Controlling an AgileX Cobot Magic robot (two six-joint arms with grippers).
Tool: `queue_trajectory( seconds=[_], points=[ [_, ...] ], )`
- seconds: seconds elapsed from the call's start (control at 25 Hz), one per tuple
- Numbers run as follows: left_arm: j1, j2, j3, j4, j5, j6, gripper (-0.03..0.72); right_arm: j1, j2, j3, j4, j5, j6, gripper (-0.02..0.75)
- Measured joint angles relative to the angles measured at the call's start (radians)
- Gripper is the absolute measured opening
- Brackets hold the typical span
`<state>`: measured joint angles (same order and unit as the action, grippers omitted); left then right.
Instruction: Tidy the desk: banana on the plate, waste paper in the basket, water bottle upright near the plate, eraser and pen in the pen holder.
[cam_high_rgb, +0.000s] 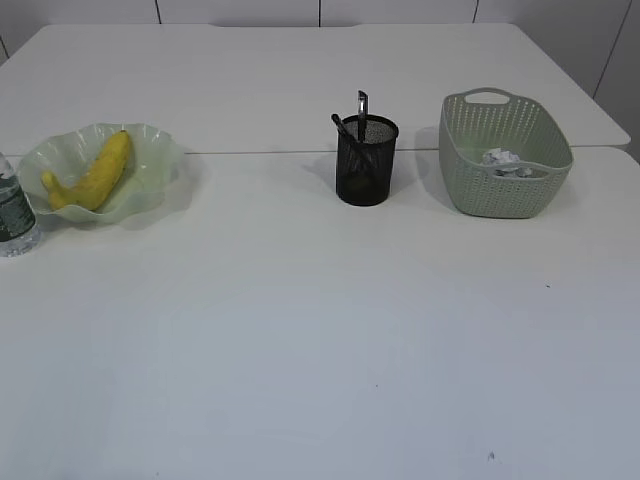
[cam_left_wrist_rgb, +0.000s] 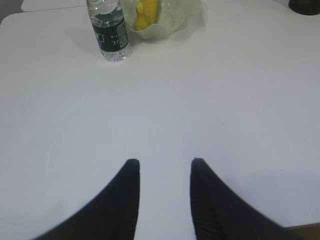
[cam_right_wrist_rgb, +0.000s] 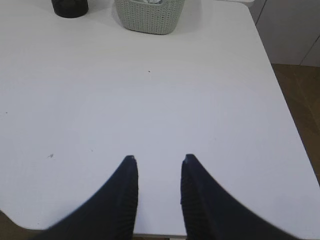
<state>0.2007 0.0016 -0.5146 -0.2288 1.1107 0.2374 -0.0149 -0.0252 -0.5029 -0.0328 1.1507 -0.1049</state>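
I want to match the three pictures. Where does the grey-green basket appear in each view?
Exterior view: the basket stands at upper right, with the waste paper inside.
Left wrist view: the basket is not in it.
Right wrist view: its lower part is cut by the top edge, left of centre.
Shared landmark: the pen holder, just left of the basket in the exterior and right wrist views.

Black, ribbed, tapering end effector fingers (cam_left_wrist_rgb: 125, 200)

Black mesh pen holder (cam_high_rgb: 366, 160), woven-look plastic basket (cam_high_rgb: 505, 155), matt desk (cam_high_rgb: 320, 330).
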Motion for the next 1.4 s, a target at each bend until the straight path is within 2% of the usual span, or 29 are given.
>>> queue_trajectory(
  seconds=[1.4],
  points=[
    [0.0,0.0,0.0,0.0,0.0,0.001,0.233,0.0,0.0,0.0,0.001,-0.002,0.0,0.228]
  ],
)
